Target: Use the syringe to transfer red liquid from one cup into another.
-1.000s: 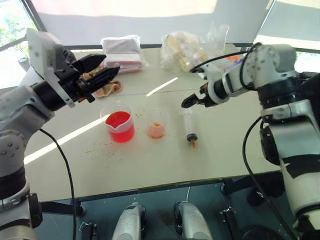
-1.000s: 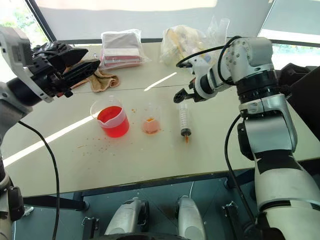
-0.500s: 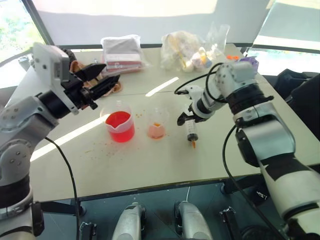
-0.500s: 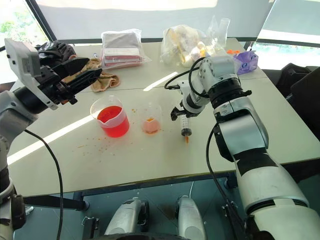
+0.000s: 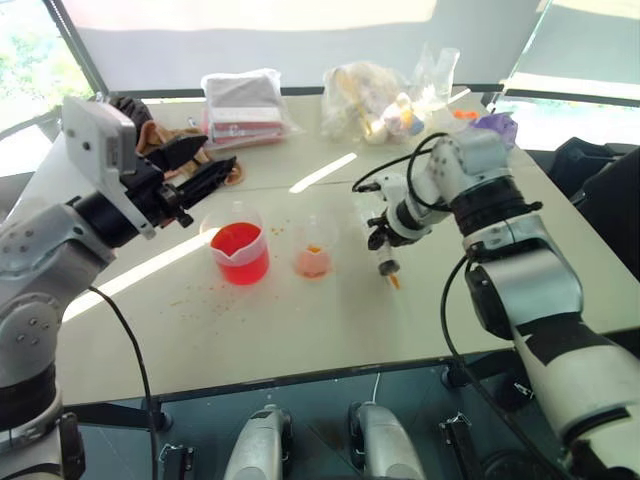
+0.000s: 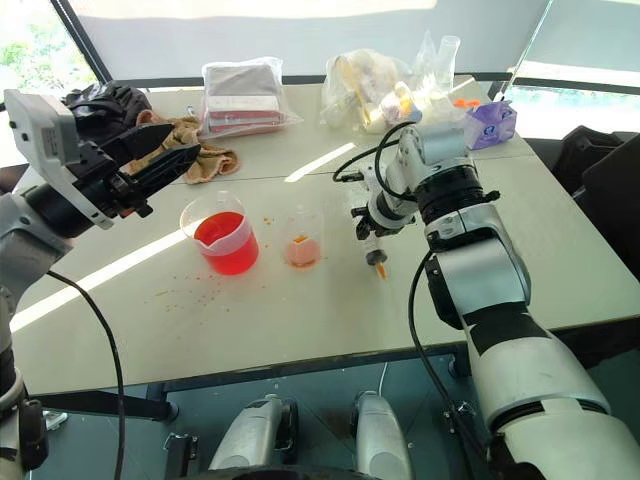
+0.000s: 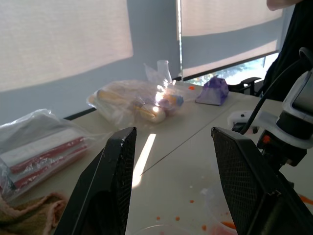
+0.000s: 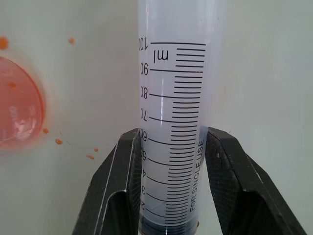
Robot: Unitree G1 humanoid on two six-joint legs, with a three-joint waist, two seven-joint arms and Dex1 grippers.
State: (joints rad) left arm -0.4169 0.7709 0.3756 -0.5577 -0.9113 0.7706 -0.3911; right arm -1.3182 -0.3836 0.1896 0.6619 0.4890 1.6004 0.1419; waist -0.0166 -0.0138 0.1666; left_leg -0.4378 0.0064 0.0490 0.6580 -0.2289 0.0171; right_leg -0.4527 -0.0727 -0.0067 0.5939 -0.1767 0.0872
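Observation:
The syringe (image 8: 176,98), clear with black marks, lies on the white table (image 5: 300,340) right of the cups, its orange tip (image 5: 393,282) toward the front edge. My right gripper (image 5: 383,238) points down and is shut on its barrel. The spouted beaker (image 5: 240,255) holds bright red liquid (image 6: 227,250). The smaller cup (image 5: 312,255) to its right holds a little pale orange liquid. My left gripper (image 5: 215,158) hovers open and empty above the table, behind and left of the beaker.
At the back of the table lie a bagged stack of cloths (image 5: 245,105), a clear bag of small items (image 5: 375,100), a brown rag (image 6: 195,155) and a purple object (image 6: 490,120). Orange droplets (image 5: 195,290) speckle the table around the cups.
My right gripper came down over the syringe and closed on its barrel. The left gripper has stayed about where it was, still open.

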